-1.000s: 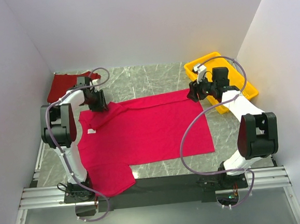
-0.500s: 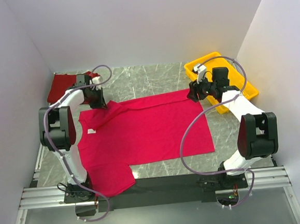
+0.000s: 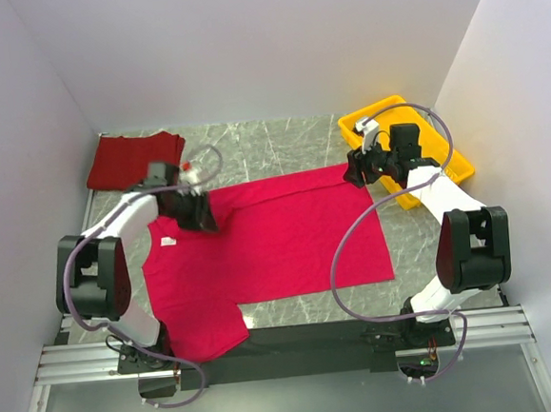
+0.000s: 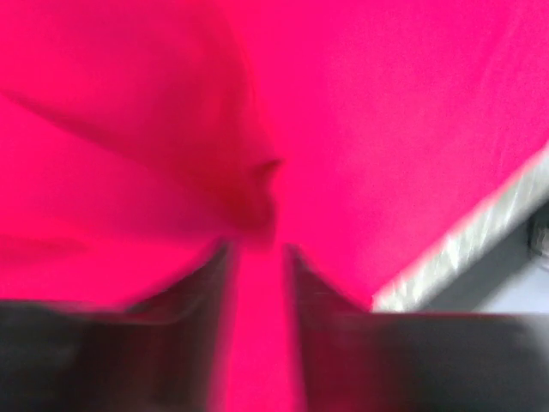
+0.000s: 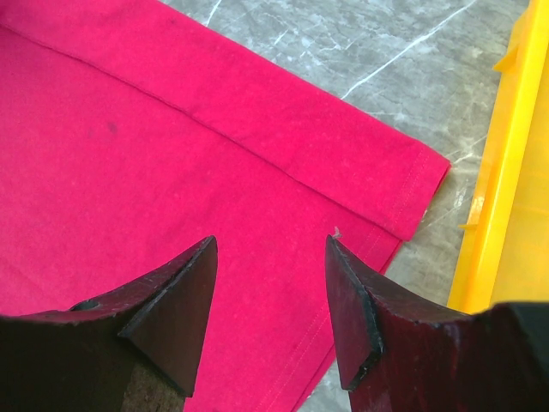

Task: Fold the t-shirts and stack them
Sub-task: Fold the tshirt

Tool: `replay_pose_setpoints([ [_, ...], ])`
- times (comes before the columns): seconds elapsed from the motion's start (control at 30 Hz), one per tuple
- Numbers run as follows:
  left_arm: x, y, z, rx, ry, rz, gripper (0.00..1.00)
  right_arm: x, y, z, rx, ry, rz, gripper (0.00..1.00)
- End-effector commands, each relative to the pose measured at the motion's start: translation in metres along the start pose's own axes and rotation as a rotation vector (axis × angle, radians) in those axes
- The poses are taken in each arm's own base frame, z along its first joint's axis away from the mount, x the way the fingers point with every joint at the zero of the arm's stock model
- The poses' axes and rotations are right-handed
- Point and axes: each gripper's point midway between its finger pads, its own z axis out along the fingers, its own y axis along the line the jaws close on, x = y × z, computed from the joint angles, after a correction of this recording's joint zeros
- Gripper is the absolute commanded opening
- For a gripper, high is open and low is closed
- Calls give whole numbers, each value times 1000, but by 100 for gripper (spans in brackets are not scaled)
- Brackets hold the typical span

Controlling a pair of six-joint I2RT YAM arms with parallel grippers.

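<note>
- The crimson t-shirt point(image 3: 287, 234) lies spread flat across the middle of the table point(image 3: 280, 139). Its white tag point(image 3: 168, 241) shows near the left edge.
- The maroon t-shirt point(image 3: 133, 158) sits folded in the far-left corner, well apart.
- The left gripper point(image 3: 198, 215) is raised over the far-left shoulder of the crimson shirt. Its wrist view is blurred. The fingers stand only narrowly apart with red cloth bunched just at their tips, and I cannot tell whether they pinch it.
- The right gripper point(image 3: 357, 173) hovers over the far-right hem corner with its jaws apart and nothing between them. The yellow tray point(image 3: 383, 112) is just to its right.
- Judged step: folding the far-left sleeve in over the body. This is an early stage, with the main folds not yet made.
- To do it well, be sure of a pinch on the sleeve near its edge and lift low. Carry it inward so the crease runs straight along the shirt's side — without dragging the whole body along.
- The right gripper could press the hem corner down to anchor the cloth, keeping off the tray's rim.
- Risk: thin cloth slips or bunches, leaving a crooked fold.
</note>
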Motion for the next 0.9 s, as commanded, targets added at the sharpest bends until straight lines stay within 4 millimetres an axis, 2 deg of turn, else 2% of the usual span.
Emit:
replay_pose_setpoints([
  [0.0, 50, -33, 9, 53, 180, -34, 50, -18, -3, -10, 18, -48, -17, 60],
  [0.03, 49, -30, 8, 8, 176, -34, 60, -18, -3, -9, 16, -46, -14, 60],
  [0.07, 42, -30, 6, -27, 145, -36, 66, -19, -3, -9, 16, -48, -15, 60],
  [0.17, -8, -16, -26, -236, -94, 4, 70, -21, -3, -9, 11, -51, -16, 60],
  [0.2, -32, -13, -47, -309, -221, 27, 72, -22, -2, -9, 10, -52, -19, 60],
  [0.23, -44, -13, -58, -342, -288, 27, 78, -22, -3, -10, 13, -53, -18, 60],
  [0.3, -63, -8, -78, -404, -401, 35, 86, -22, -2, -10, 9, -54, -16, 60],
  [0.33, -69, -4, -81, -416, -427, 14, 92, -23, -1, -10, 6, -56, -14, 60],
  [0.37, -70, 1, -82, -423, -426, -4, 92, -22, -1, -10, 6, -56, -13, 60],
  [0.4, -67, 18, -75, -442, -385, -55, 91, -23, -1, -11, 8, -57, -10, 60],
  [0.47, -59, 29, -65, -428, -317, -109, 86, -22, 0, -12, 9, -59, -12, 60],
  [0.5, -52, 43, -52, -431, -265, -140, 84, -22, 1, -12, 7, -58, -12, 60],
  [0.6, -43, 56, -30, -411, -196, -176, 80, -18, 2, -13, 8, -53, -15, 60],
  [0.87, -45, 85, 4, -399, -114, -211, 67, -15, 3, -14, 11, -48, -14, 60],
])
